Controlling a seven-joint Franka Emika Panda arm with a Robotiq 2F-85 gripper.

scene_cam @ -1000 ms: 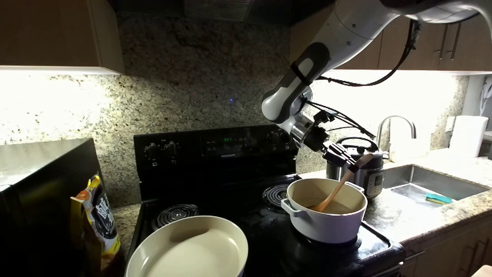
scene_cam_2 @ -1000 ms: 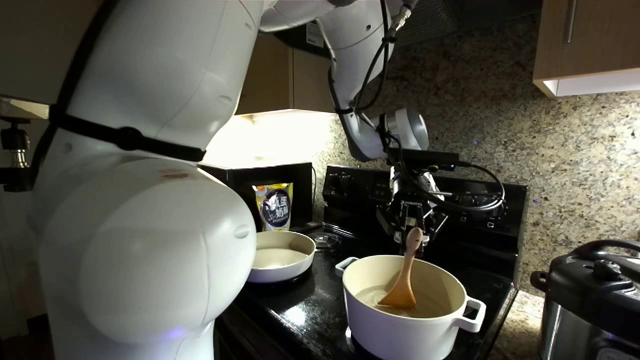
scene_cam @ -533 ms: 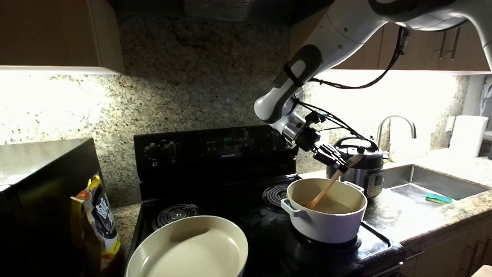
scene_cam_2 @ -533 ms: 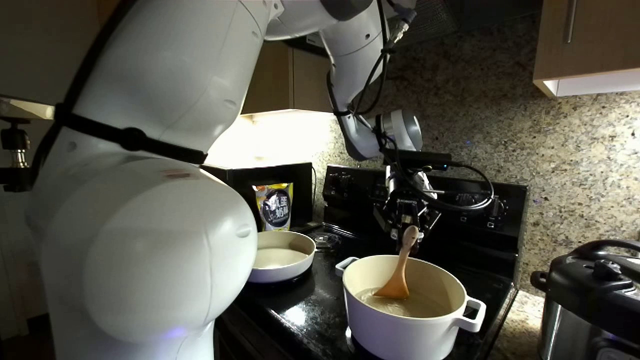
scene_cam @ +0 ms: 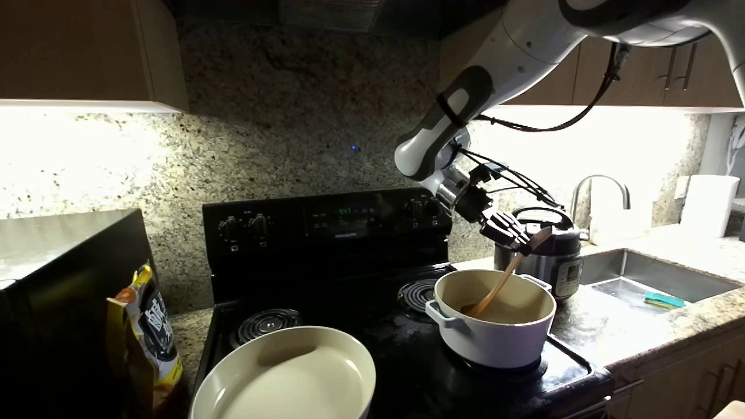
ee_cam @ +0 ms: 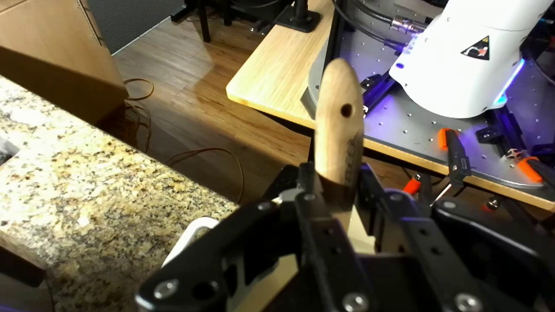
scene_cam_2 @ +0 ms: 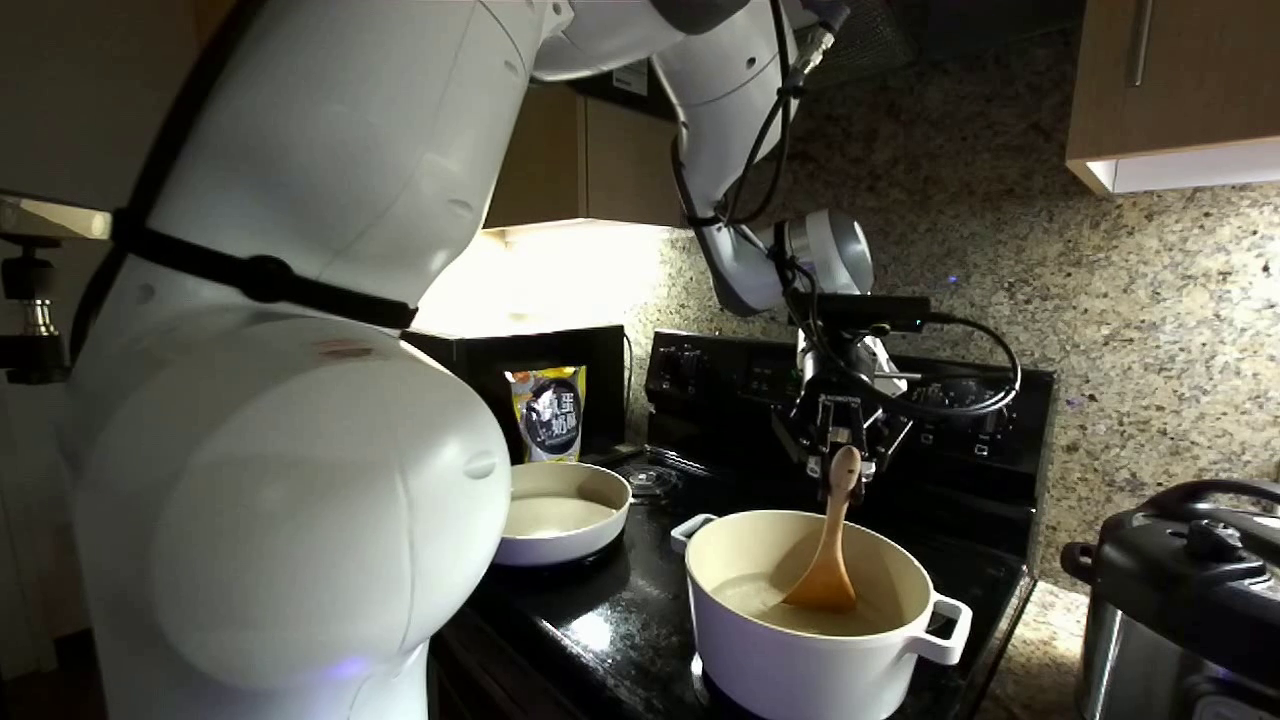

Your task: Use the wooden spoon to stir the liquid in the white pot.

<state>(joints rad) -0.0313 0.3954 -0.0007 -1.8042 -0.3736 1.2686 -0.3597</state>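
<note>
The white pot (scene_cam: pixel 495 344) stands on the stove's front burner, and it also shows in an exterior view (scene_cam_2: pixel 800 665). Tan-brown liquid (scene_cam: pixel 512 314) lies inside it, seen also in an exterior view (scene_cam_2: pixel 752 592). My gripper (scene_cam: pixel 525 249) is above the pot's far rim, shut on the handle of the wooden spoon (scene_cam: pixel 502 283). The spoon (scene_cam_2: pixel 826 568) leans, with its broad end down in the liquid and its handle end sticking up past the fingers. In the wrist view the handle (ee_cam: pixel 339 130) stands between the fingertips (ee_cam: pixel 336 186). The spoon's lowest edge is hidden in the liquid.
A wide shallow cream-white bowl (scene_cam: pixel 294 378) sits on the stove's other front burner. A black-and-steel cooker (scene_cam: pixel 567 276) stands beside the pot, near the sink (scene_cam: pixel 637 265). A snack bag (scene_cam: pixel 152 326) leans by a black appliance (scene_cam: pixel 75 302). The stove's back panel (scene_cam: pixel 326 233) rises behind.
My gripper and the spoon shifted left in both exterior views, then back to the right. The spoon's broad end moved through the liquid. The pot has not moved.
</note>
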